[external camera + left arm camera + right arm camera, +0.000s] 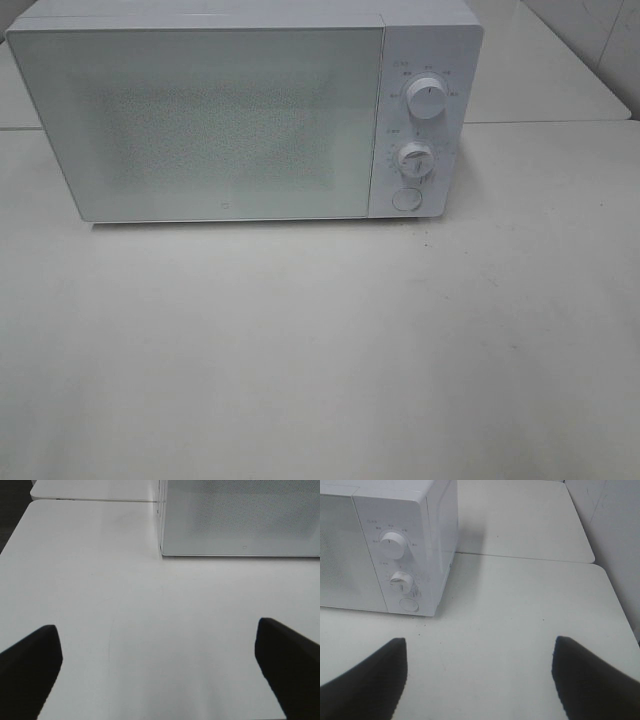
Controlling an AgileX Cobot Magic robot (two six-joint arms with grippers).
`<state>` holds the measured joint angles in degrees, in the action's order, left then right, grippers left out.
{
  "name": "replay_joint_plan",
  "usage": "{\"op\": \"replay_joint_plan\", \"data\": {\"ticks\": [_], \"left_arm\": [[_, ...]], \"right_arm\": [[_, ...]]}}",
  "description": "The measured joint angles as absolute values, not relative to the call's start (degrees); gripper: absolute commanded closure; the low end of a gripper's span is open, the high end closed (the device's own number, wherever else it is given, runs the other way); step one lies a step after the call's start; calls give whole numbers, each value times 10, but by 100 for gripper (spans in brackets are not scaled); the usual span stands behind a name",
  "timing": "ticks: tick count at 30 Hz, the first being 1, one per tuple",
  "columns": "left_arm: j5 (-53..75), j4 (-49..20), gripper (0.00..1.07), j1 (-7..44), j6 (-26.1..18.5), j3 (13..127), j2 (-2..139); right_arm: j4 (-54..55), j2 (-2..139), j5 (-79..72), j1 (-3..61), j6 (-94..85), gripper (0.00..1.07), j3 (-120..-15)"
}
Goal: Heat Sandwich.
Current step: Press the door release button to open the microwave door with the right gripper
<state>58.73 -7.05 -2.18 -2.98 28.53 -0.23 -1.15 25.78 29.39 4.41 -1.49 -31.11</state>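
**A:** How do the tools stand?

**B:** The left tool [157, 630] has its two dark fingers [30, 670] spread wide. Only bare surface [150, 590] lies between them, and it grips nothing. The right tool [480, 642] is spread apart in the same way and holds nothing. It hangs over the surface toward its right edge.

**A:** What lies beyond them?

**B:** A white microwave [200, 120] stands along the far edge of the surface with its door shut. The left tool faces the lower left corner of the door. The right tool faces the control panel.

**A:** Any writing?

**B:** A tiny mark [222, 211] sits low on the door near its middle, too small to read. Fine print rings the upper knob [427, 101] and the lower knob [414, 160], but none of it is legible. Below the knobs is a round button [406, 198].

**A:** Where is the sandwich?

**B:** I cannot tell. No view shows it, and the door's dotted screen hides the inside.

**A:** And the surface and the room?

**B:** The surface is off-white and matte, with faint scuffs. A second white surface [540, 70] butts against its far edge, with a thin seam between them. A pale wall [615, 530] rises past the right edge. Dark floor [10, 510] shows beyond the left edge.
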Motion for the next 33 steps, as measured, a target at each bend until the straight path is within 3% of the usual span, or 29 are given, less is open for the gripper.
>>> {"op": "replay_joint_plan", "data": {"ticks": [23,33], "left_arm": [[587,-70,3,-22,-30,285,-2],[587,-70,3,-22,-30,285,-2]], "right_arm": [[-11,529,0,44,0,31,-311],[-11,631,-206,44,0,31,-289]]}}
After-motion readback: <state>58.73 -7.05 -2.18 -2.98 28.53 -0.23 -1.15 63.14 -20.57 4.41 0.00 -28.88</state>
